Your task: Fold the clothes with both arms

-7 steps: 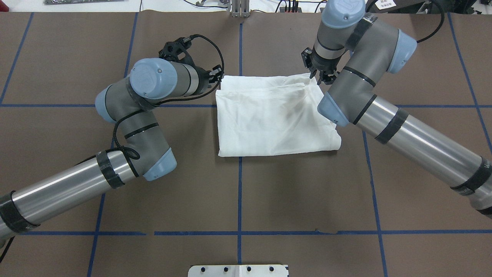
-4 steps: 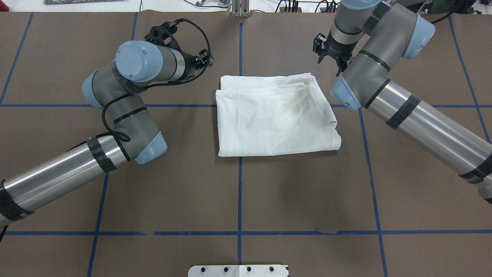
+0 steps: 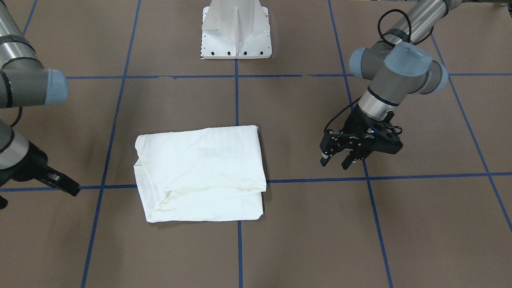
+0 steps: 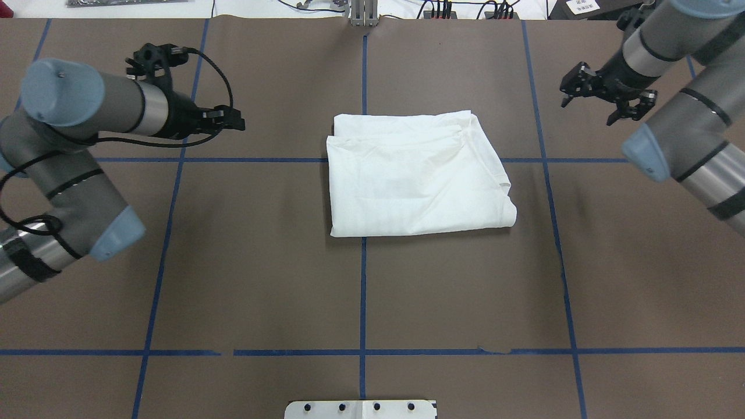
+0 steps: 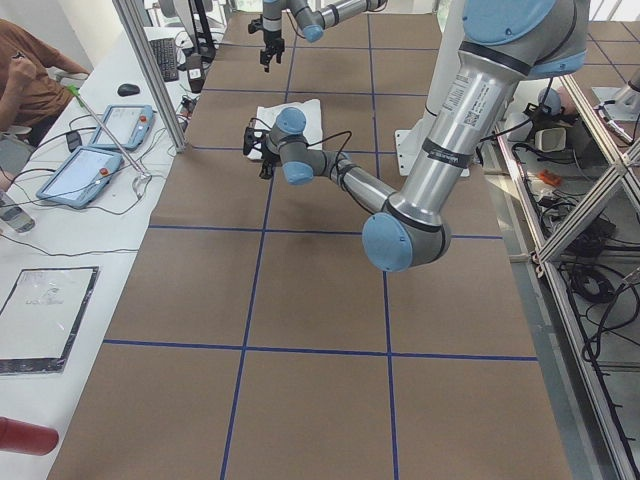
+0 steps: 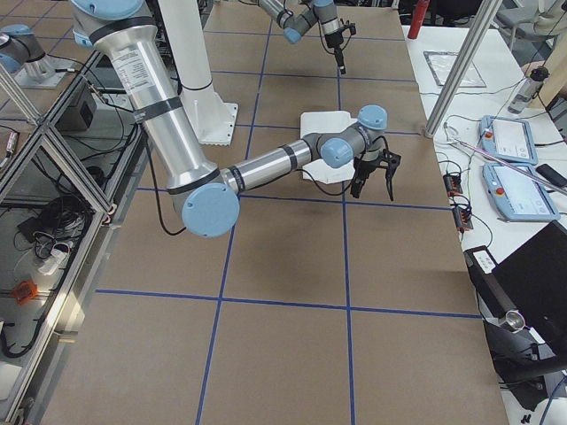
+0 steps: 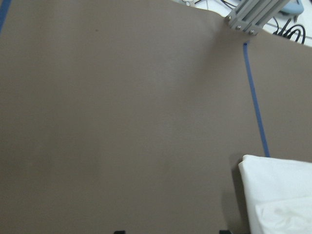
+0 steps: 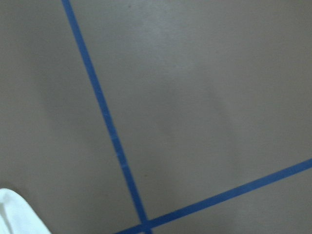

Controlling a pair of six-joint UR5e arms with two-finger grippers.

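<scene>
On my front-facing feed the right arm (image 3: 20,80) runs off the left edge, and two dark tips of its jaws show, one only partly. The left wrist feed cuts the shirt (image 7: 278,190) off at its bottom right corner. The right wrist feed catches just a white sliver. Overhead, the pedestal base (image 4: 314,412) is clipped by the bottom edge.

Covered edge to edge in a matte brown table sheet (image 4: 262,279), gridded with straight blue tape lines (image 4: 362,291), evenly lit from above with only soft shadows; at one long edge, a white metal pedestal base (image 3: 236,28). Beside the table, past a slanted silver aluminium frame post (image 5: 150,75), a white workbench (image 5: 50,250) carrying two blue-grey touchscreen pendants (image 5: 82,168), a black keyboard (image 5: 163,58) and a red cylinder (image 5: 25,437), with a seated person in an orange-brown top (image 5: 30,75). Along the opposite side, open aluminium framing full of loose cables (image 5: 590,250).
</scene>
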